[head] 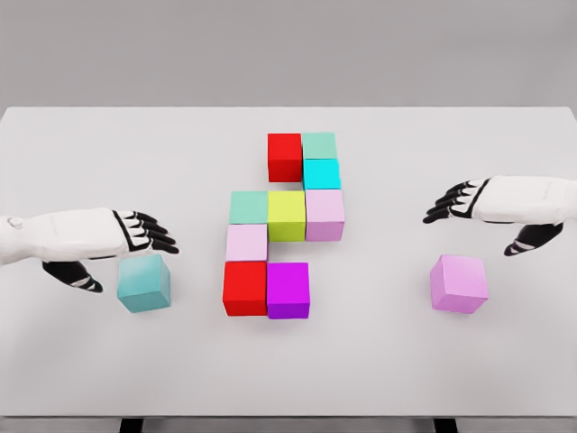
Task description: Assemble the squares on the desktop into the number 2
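Fingers (151, 233) of both hands spread, empty; nine colored cubes (287, 216) in a partial 2.

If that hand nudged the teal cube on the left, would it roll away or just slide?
The teal cube would probably slide: it sits flat on the smooth white table. Its square, squat shape looks unlikely to tip. The left hand hovers open beside it.
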`<move>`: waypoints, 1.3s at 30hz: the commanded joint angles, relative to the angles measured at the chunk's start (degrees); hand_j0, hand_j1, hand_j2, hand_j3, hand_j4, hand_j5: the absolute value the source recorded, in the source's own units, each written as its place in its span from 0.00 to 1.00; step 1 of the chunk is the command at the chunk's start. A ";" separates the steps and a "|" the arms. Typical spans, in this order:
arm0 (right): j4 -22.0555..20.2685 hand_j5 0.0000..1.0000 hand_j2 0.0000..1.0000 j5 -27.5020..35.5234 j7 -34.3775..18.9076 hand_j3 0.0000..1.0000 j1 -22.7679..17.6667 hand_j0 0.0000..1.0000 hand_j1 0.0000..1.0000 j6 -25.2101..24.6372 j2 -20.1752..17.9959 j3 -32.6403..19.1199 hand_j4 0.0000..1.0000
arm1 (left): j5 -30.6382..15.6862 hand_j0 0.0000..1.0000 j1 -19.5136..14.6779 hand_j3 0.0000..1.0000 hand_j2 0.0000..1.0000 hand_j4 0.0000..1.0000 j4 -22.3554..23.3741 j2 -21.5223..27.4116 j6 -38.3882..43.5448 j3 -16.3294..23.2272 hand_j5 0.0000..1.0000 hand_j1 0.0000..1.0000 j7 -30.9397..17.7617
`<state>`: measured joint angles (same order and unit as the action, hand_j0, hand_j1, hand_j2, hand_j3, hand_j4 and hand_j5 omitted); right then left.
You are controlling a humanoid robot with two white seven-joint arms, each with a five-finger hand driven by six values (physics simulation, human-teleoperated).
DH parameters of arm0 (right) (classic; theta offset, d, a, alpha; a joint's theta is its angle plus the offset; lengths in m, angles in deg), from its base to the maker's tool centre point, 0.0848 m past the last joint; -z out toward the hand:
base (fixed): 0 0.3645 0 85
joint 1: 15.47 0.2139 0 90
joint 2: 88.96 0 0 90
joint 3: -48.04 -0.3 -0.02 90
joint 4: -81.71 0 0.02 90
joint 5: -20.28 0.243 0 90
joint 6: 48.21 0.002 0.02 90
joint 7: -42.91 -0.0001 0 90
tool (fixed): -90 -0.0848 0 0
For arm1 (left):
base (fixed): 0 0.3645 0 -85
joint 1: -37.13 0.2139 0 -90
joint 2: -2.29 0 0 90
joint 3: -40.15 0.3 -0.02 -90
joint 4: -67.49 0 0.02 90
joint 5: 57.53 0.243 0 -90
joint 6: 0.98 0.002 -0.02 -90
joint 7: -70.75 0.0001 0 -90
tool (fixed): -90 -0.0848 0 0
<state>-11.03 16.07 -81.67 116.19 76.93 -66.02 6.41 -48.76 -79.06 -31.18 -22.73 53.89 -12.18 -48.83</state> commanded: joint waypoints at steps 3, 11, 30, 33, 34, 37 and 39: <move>0.19 1.00 1.00 0.43 -0.42 1.00 0.00 1.00 1.00 -0.14 -0.18 0.15 1.00 | -0.24 1.00 0.09 1.00 1.00 1.00 0.31 0.06 0.14 0.03 1.00 1.00 0.31; 3.44 1.00 1.00 0.43 0.04 1.00 0.00 1.00 1.00 -0.14 -0.62 2.60 1.00 | 2.40 1.00 -0.09 1.00 1.00 1.00 5.15 -1.08 0.14 0.29 1.00 1.00 5.67; -1.13 1.00 1.00 -6.60 -0.42 1.00 0.70 1.00 1.00 -0.14 0.35 6.91 1.00 | 4.07 1.00 0.79 1.00 1.00 1.00 1.46 -1.26 0.14 1.61 1.00 1.00 5.76; -1.92 1.00 1.00 -8.09 -0.42 1.00 0.44 1.00 1.00 -0.14 0.61 6.91 1.00 | 4.07 1.00 1.58 1.00 1.00 1.00 1.54 1.11 0.14 1.61 1.00 1.00 5.85; -2.27 1.00 1.00 -8.97 -0.42 1.00 0.35 1.00 1.00 -0.14 1.05 6.91 1.00 | 4.07 1.00 1.76 1.00 1.00 1.00 1.54 1.82 0.14 1.52 1.00 1.00 5.85; -2.36 1.00 1.00 -10.29 -0.42 1.00 0.26 1.00 1.00 -0.14 2.55 7.00 1.00 | 4.07 1.00 1.85 1.00 1.00 1.00 1.37 1.38 0.14 1.61 1.00 1.00 5.85; -2.36 1.00 1.00 -10.82 -0.42 1.00 0.26 1.00 1.00 -0.14 2.90 7.00 1.00 | 4.24 1.00 1.93 1.00 1.00 1.00 0.84 1.12 0.14 1.61 1.00 1.00 5.85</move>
<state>-13.24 5.64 -82.10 116.37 76.91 -63.64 13.42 -44.24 -77.22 -29.97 -21.69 53.91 -10.56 -43.01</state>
